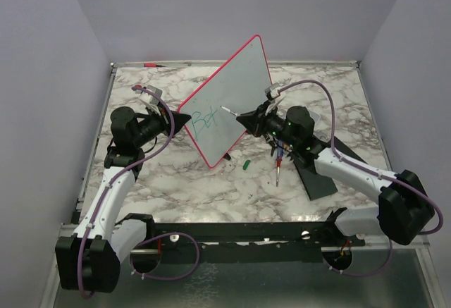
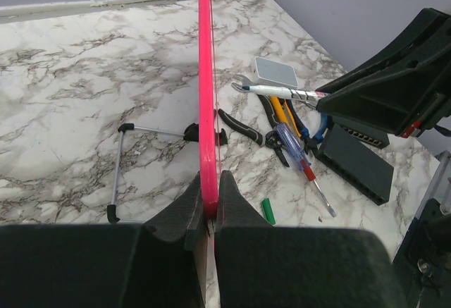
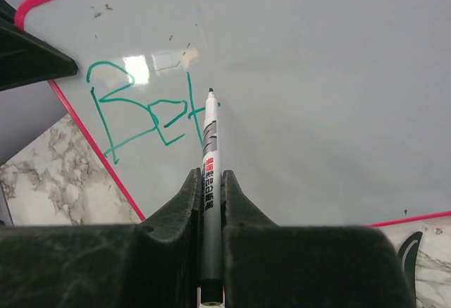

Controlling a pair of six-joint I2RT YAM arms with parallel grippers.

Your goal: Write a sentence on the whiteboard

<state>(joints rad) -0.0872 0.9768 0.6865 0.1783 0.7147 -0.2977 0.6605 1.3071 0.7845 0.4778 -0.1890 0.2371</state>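
The whiteboard [image 1: 229,100], white with a red-pink rim, stands tilted on one corner in the middle of the marble table. My left gripper [image 1: 184,120] is shut on its left corner; the rim [image 2: 205,89] runs edge-on between the pads in the left wrist view. Green letters "Bet" [image 3: 144,111] are written on the board [image 3: 310,89]. My right gripper [image 3: 210,181] is shut on a silver marker [image 3: 208,146], whose tip is at the board just right of the "t". In the top view that gripper [image 1: 243,118] faces the board's lower right edge.
Screwdrivers and pliers [image 2: 292,146], a green marker cap [image 2: 268,211] and a dark flat box [image 2: 356,160] lie on the table to the right. A small wire stand [image 2: 120,167] lies behind the board. A red pen [image 1: 151,63] rests at the far edge.
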